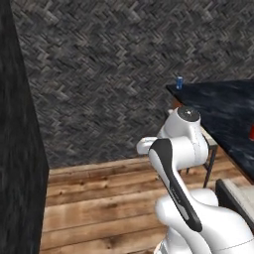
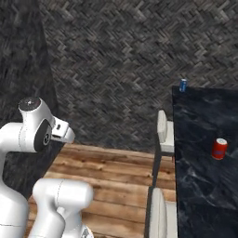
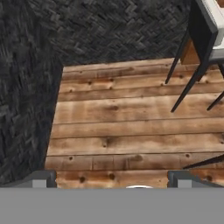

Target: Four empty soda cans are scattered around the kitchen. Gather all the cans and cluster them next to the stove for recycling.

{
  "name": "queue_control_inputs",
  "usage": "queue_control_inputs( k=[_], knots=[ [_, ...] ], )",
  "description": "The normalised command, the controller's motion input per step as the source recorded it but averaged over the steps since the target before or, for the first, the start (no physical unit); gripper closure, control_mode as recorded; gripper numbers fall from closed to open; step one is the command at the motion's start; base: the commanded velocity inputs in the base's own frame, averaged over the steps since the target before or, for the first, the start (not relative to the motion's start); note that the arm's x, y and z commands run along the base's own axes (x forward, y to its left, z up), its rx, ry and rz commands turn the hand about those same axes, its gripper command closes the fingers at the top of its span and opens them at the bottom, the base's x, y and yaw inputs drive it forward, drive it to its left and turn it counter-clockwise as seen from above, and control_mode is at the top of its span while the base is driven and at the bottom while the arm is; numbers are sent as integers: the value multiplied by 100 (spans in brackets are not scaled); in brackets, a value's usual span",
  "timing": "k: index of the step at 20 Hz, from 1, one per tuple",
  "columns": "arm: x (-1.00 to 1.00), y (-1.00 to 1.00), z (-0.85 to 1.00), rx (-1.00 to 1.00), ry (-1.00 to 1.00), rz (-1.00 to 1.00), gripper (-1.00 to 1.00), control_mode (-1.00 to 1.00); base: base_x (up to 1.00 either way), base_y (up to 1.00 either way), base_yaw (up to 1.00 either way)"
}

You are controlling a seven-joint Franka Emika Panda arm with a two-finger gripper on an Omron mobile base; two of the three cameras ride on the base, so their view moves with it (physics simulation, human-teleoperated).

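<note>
A blue soda can point(image 1: 179, 83) point(image 2: 183, 85) stands upright at the far corner of a dark marble counter point(image 1: 223, 111) point(image 2: 200, 176). A red soda can point(image 2: 219, 148) stands further along the same counter, and shows as a red sliver point(image 1: 251, 132) at the right edge of the left base view. My gripper point(image 3: 112, 180) is open with nothing between its fingertips point(image 3: 41, 179), and it looks down at bare wooden floor, well away from both cans. The stove is out of view.
Pale-seated stools point(image 2: 162, 132) point(image 2: 158, 214) point(image 1: 211, 146) with dark legs point(image 3: 188, 74) line the counter's near side. A dark side wall stands to the left, with a grey herringbone wall point(image 1: 109, 74) behind. Wooden floor point(image 3: 131, 127) lies open between them.
</note>
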Motion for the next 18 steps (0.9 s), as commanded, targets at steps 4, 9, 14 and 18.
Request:
queue_control_inputs(
  k=[4, 9, 14, 18],
  knots=[
    [0, 0, 0, 0, 0, 0, -100, 100, 52, 16, -20],
    [0, 0, 0, 0, 0, 0, -100, 100, 49, 25, -29],
    [0, 0, 0, 0, 0, 0, -100, 100, 44, 27, -38],
    [0, 0, 0, 0, 0, 0, -100, 100, 48, 28, -34]
  ],
)
